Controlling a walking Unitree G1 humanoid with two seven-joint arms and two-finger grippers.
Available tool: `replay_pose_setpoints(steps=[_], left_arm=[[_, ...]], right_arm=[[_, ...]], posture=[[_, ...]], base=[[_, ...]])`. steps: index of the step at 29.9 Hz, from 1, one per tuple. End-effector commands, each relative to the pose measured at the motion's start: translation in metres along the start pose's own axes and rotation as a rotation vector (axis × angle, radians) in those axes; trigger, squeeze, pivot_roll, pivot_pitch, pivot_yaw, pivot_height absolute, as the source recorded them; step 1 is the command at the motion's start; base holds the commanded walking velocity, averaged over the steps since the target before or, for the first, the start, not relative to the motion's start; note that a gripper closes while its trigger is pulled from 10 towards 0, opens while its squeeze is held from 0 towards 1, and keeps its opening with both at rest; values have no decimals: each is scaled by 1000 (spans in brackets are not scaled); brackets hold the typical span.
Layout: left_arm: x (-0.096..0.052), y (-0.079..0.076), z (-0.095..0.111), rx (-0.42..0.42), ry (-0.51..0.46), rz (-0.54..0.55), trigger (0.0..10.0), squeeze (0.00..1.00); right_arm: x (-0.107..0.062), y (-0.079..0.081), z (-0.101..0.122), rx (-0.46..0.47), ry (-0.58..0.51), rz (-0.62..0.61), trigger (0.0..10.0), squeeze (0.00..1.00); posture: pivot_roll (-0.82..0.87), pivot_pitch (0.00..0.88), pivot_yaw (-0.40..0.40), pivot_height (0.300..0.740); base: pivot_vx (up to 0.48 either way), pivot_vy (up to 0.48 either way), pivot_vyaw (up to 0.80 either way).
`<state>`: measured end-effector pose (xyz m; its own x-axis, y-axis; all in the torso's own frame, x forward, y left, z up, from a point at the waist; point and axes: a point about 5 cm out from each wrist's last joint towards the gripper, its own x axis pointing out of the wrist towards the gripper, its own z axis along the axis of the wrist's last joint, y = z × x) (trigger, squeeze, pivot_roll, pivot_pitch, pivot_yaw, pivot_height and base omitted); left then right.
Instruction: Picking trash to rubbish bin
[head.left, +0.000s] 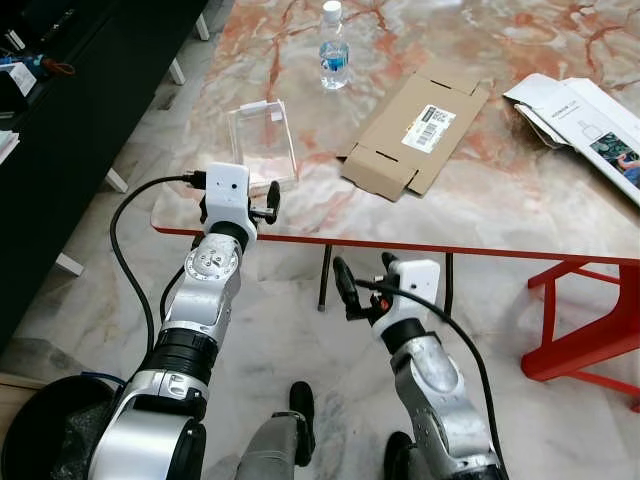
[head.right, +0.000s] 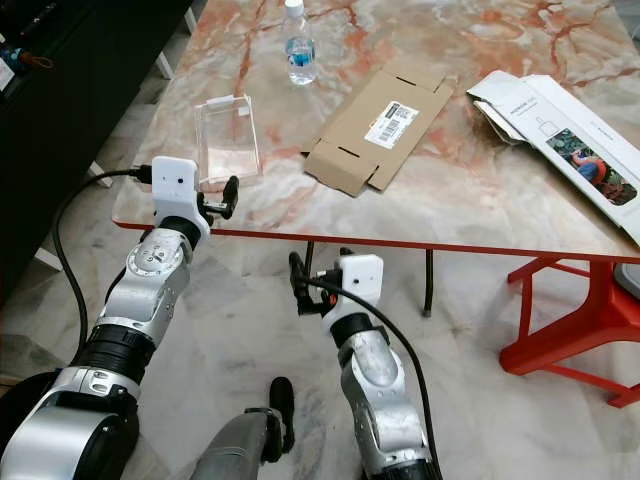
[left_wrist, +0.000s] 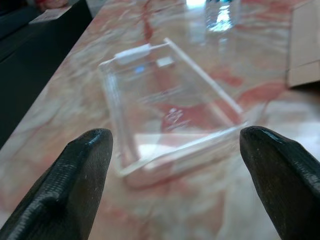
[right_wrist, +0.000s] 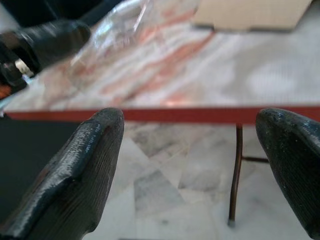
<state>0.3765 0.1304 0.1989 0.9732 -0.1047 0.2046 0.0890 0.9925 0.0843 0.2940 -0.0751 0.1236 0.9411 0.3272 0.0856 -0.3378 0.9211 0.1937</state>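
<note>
At the bottom of the head view the robot's own silver arms rise into frame. The right gripper (head.left: 362, 285) sits lower centre, below the tabletop (head.left: 480, 215) edge, its fingers spread wide and holding nothing. The left gripper (head.left: 268, 203) is at the tabletop's near left edge, just short of the clear plastic tray (head.left: 262, 143), which lies left of centre on the marble. In the left wrist view its fingers (left_wrist: 75, 180) stand wide apart, framing the tray's near end without touching it. The step in hand looks like the reach for this first piece of trash; next the left gripper likely needs to ease forward and close across the tray's walls. A flattened cardboard box (head.left: 415, 133) and a water bottle (head.left: 333, 48) lie further up the frame.
</note>
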Motion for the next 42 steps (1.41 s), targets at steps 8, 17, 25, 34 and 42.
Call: replay_pose_setpoints(steps=[8,17,25,34,42], left_arm=[[-4,2,7,2,-32,14,10000,0],[-5,-2,11,-6,-44,10,10000,0],[-8,-1,9,-6,-38,12,10000,0],[-7,-3,12,-6,-39,6,10000,0],[-6,-2,15,-2,-42,10,10000,0]], right_arm=[[3,19,7,86,-42,18,10000,0],[3,18,14,75,-70,15,10000,0],[8,20,36,76,-162,7,10000,0],[9,22,36,69,-159,14,10000,0],[8,22,35,43,-159,23,10000,0]], posture=[[133,333,115,740],[127,318,114,740],[125,305,117,740],[129,299,123,740],[130,305,124,740]], base=[[285,0,-63],[291,0,-267],[293,0,0],[292,0,0],[292,0,0]])
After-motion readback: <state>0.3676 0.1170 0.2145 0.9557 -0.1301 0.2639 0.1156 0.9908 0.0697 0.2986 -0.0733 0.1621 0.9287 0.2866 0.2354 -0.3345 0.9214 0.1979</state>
